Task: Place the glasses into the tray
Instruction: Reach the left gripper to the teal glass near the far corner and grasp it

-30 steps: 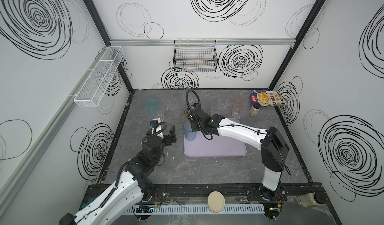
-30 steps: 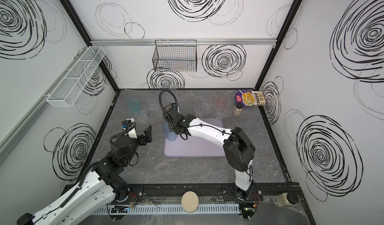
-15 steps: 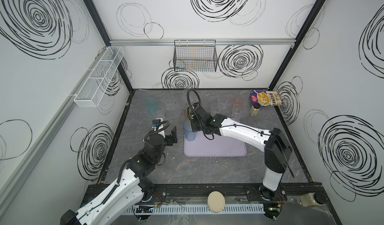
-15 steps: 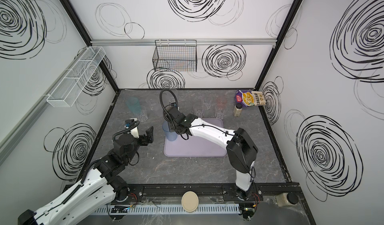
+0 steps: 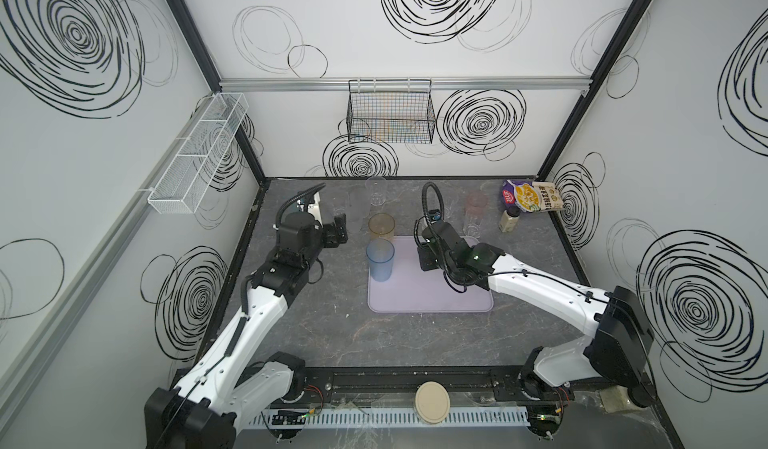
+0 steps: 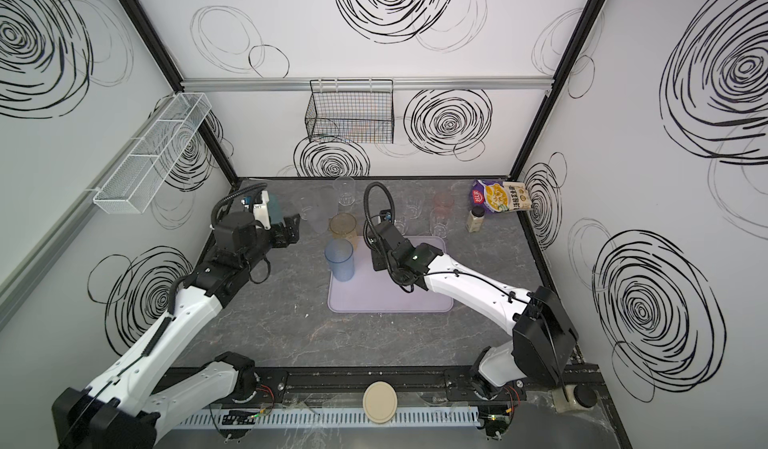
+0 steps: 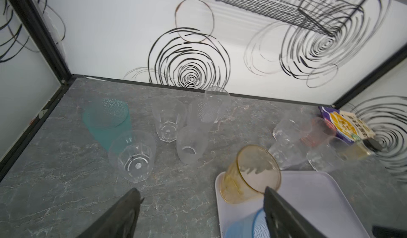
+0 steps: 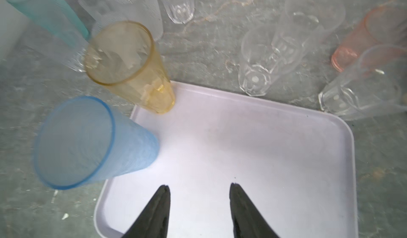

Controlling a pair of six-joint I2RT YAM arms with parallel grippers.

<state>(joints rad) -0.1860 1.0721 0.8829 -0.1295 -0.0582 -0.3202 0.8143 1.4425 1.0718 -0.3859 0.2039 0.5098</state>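
Observation:
The pale lilac tray (image 5: 430, 297) (image 6: 390, 297) lies mid-table. Two of the glasses stand upright along its left side: a tall blue glass (image 5: 380, 260) (image 8: 88, 142) and an amber glass (image 5: 381, 229) (image 7: 251, 173) at the far left corner. My right gripper (image 8: 199, 185) hangs open over the bare tray (image 8: 264, 148), right of the blue glass, holding nothing. My left gripper (image 7: 200, 189) (image 5: 338, 233) is wide open and empty above the table, left of the tray. A teal glass (image 7: 108, 122), a pink glass (image 8: 356, 47) and several clear and frosted ones stand behind the tray.
A small cream bottle (image 5: 510, 219) and a snack bag (image 5: 532, 195) sit at the back right. A black wire basket (image 5: 390, 114) hangs on the back wall, and a white mesh shelf (image 5: 199, 152) on the left wall. A round cream disc (image 5: 432, 399) lies on the front rail.
My right gripper has opened, let go of the blue glass and drawn away to the right over the tray. My left gripper has moved toward the back of the table.

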